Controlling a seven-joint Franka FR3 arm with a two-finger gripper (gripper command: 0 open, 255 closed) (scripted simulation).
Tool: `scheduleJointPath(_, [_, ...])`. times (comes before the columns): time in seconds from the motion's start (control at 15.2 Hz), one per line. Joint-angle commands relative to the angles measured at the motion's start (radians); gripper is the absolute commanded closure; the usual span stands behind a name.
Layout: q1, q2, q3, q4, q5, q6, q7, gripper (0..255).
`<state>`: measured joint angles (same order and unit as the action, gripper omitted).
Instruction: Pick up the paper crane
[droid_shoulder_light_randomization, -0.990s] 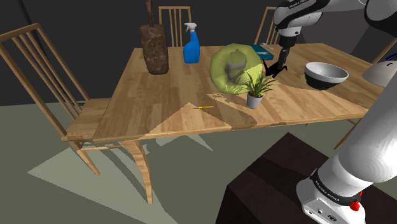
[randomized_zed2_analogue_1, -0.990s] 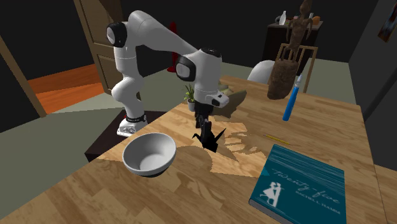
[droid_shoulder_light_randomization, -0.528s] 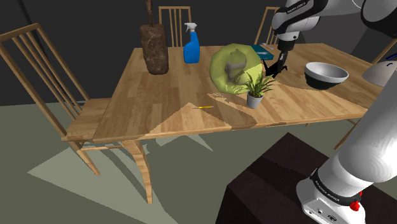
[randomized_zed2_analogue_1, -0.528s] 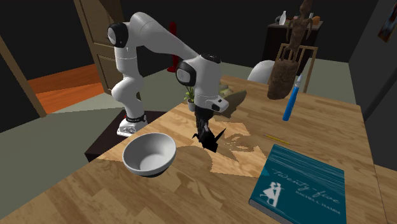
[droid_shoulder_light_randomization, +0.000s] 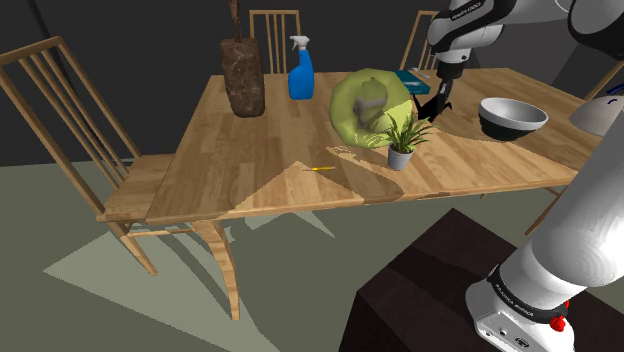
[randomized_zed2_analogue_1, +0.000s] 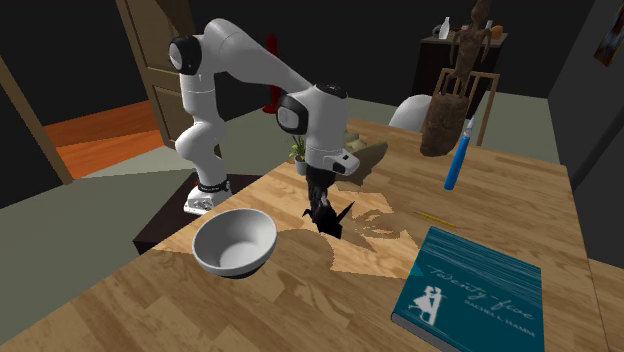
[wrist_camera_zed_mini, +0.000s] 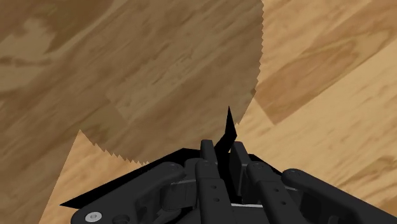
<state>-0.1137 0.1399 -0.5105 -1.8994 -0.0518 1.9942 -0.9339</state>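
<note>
Tabletop (droid_shoulder_light_randomization: 260, 160) of light wood across the middle of the shoulder view. At two o'clock, black gripper (droid_shoulder_light_randomization: 438, 100) pointing down from the white arm, with the black paper crane (droid_shoulder_light_randomization: 424, 111) at its tip. Just beside the crane at seven o'clock, a small potted plant (droid_shoulder_light_randomization: 400, 140); at eleven o'clock of the plant, a yellow-green lump (droid_shoulder_light_randomization: 362, 105). At three o'clock of the gripper, a grey bowl (droid_shoulder_light_randomization: 505, 128); at ten o'clock, a teal book (droid_shoulder_light_randomization: 410, 78). Farther off toward nine o'clock, a blue spray bottle (droid_shoulder_light_randomization: 301, 70) and a brown bark-like trunk (droid_shoulder_light_randomization: 243, 75).

Second exterior view: gripper near the centre, fingers down on the crane's upper part. Bowl at eight o'clock of the crane, book at four o'clock, spray bottle at two o'clock. Cannot tell whether the crane rests on the wood or hangs just clear of it.

Wrist view: the two fingers (wrist_camera_zed_mini: 208, 153) drawn close together, clamped on a thin black fold of the crane. Sharp black point jutting past the fingertips, flat black wing spread under the hand — wood grain behind.
</note>
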Motion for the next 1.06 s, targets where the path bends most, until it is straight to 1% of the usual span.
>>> scheduleJointPath(0.0, [0.001,-0.008,0.0,0.011,-0.004,-0.019,0.001,255])
scheduleJointPath(0.86, [0.005,-0.042,-0.001,0.15,-0.017,-0.187,-0.003,255])
scheduleJointPath(0.99, [0.005,-0.042,-0.001,0.152,-0.017,-0.189,-0.003,255])
